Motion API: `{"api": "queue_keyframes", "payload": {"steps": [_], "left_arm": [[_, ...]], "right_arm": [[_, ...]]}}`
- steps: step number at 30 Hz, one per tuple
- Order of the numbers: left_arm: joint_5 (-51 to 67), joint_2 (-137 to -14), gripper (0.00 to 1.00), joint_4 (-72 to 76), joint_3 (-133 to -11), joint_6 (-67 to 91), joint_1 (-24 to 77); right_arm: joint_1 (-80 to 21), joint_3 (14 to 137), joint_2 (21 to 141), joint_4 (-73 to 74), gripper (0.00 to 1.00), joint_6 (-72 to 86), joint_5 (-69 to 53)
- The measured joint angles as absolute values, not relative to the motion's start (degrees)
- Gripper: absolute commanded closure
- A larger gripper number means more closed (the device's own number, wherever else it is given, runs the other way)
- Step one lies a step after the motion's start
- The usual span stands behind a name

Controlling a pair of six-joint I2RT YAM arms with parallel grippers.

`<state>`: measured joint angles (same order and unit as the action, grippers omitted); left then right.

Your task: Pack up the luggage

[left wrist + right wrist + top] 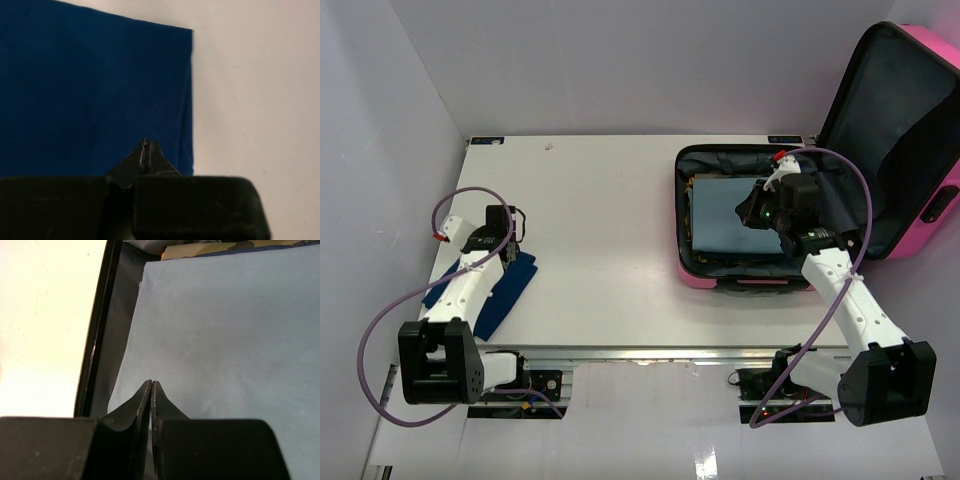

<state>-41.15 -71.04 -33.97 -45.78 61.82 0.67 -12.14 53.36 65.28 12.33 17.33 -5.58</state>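
- luggage [700,282] lies open at the far right of the worktop [600,180], base flat, lid [895,140] propped up and leaning out past the right edge
- base already holds a stack: a light blue folded cloth [225,340] on top, filling most of the compartment, with edges of other folded things peeking out under its far side; what they are is too small to tell
- right gripper [151,385] hangs over the light blue cloth inside the base, jaws pressed together, nothing between them
- whether the tips touch the cloth or sit just above it, cannot tell
- a dark blue folded cloth [90,90] lies outside the case, at the near left corner of the worktop, well apart from the luggage
- left gripper [147,145] is down over that dark blue cloth near its right edge, jaws closed tight
- whether a fold of fabric is pinched in the tips, cannot tell from the wrist view
- progress, judged: packing is well along, the case partly filled, one loose garment visible on the worktop
- left to do, judged: carry the dark blue cloth across to the far right, lay it on the stack, then bring the lid down
- risk: cloth may unfold when lifted by one edge
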Motion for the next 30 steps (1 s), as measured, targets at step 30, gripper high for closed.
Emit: {"api": "queue_keyframes", "payload": {"steps": [30], "left_arm": [[-38.96, -95.73, 1.0, -17.04, -49.46, 56.53, 11.45]], "right_arm": [[-12.14, 52.69, 65.27, 13.86, 0.92, 16.8, -3.72]]}}
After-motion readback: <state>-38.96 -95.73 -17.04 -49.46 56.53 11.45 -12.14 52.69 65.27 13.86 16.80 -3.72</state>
